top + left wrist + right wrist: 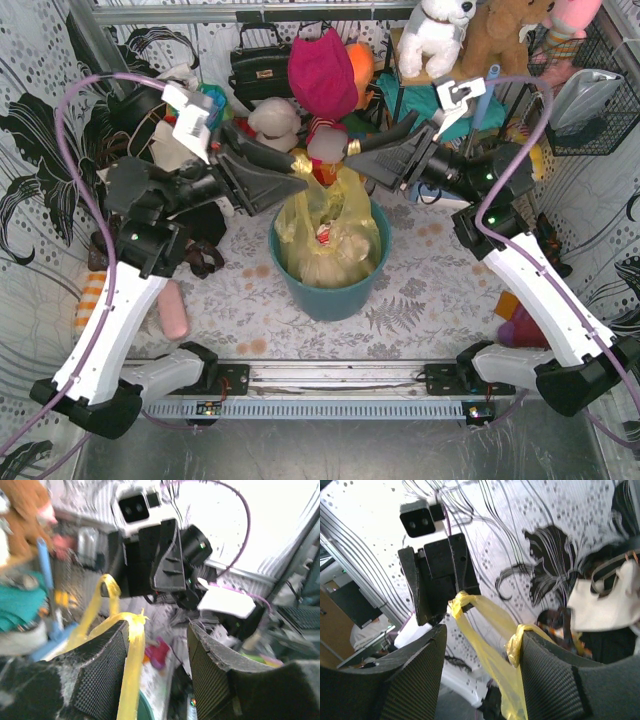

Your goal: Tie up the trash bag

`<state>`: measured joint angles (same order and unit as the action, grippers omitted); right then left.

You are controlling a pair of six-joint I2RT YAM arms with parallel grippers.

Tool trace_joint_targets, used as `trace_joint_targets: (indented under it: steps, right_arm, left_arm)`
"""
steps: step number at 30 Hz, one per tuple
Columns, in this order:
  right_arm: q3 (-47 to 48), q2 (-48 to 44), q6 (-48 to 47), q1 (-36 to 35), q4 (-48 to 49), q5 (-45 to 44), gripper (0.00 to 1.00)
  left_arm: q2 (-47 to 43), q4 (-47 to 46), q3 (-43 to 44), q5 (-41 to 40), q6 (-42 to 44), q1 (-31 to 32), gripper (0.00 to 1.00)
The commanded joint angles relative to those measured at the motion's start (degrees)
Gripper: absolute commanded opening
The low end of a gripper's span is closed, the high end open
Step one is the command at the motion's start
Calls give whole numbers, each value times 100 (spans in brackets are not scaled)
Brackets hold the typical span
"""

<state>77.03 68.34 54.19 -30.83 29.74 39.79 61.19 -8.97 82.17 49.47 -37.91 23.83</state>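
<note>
Two claws nose to nose above teal bin point(330, 298) at table point(425, 300) centre; left arm point(120, 300) and right arm point(540, 280) lean inward from near edge, elbows out. Trash bag point(330, 235) sits in bin, yellow strips point(485, 650) rising between claws. Left claw point(300, 180) jaws parted, strip draped on one finger point(100, 670); right claw point(352, 165) likewise parted, knotted strip touching one finger point(555, 675).

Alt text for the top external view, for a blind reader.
Both arms reach inward, the left gripper and right gripper almost tip to tip over the yellow trash bag, which sits in a teal bin with white paper showing through. Plush toys crowd the far side.
</note>
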Motion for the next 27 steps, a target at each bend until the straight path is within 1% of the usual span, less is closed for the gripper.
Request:
trace_joint_targets:
  steps: [1, 6, 8, 11, 13, 14, 15, 17, 19, 21, 23, 27]
  right_arm:
    - [436, 1, 72, -18, 735, -425, 57]
    - [-227, -416, -74, -11, 548, -858, 58]
    - [-545, -746, -321, -11, 106, -1191, 58]
    - [-972, -1326, -764, -18, -642, -1933, 57]
    - [-1185, -1707, -952, -13, -931, -2273, 57]
    - [-1276, -1833, -967, -16, -1016, -2361, 57]
    - [-1346, -1905, -983, -11, -1069, -2388, 60]
    - [-1344, -1919, -1044, -12, -1187, -2205, 65]
    - [-1241, -1859, -1120, -12, -1425, -1947, 69]
    - [-1170, -1789, -1166, -14, -1578, -1685, 72]
    - [-1128, -1711, -1199, -12, -1691, -1426, 75]
    - [-1002, -1507, -1291, -13, -1961, -1029, 78]
  left_arm:
    - [-231, 172, 476, -1097, 432, -2, 58]
    - [-727, 768, -22, -2529, 614, -6, 58]
    - [-917, 1160, -187, -3079, 664, -4, 58]
    - [-1204, 1673, -394, -3832, 680, -10, 58]
    - [-1391, 1760, -499, -3958, 693, -6, 58]
    - [-1443, 1686, -562, -3793, 697, -4, 58]
    - [-1471, 1530, -633, -3450, 669, -3, 58]
    - [-1393, 1072, -749, -2370, 512, -8, 60]
    - [-1223, 685, -778, -1281, 169, -2, 61]
    - [-1172, 259, -949, -605, -228, -2, 63]
    - [-1239, 157, -1149, -414, -283, -2, 65]
    - [-1223, 421, -1256, -220, -74, -2, 66]
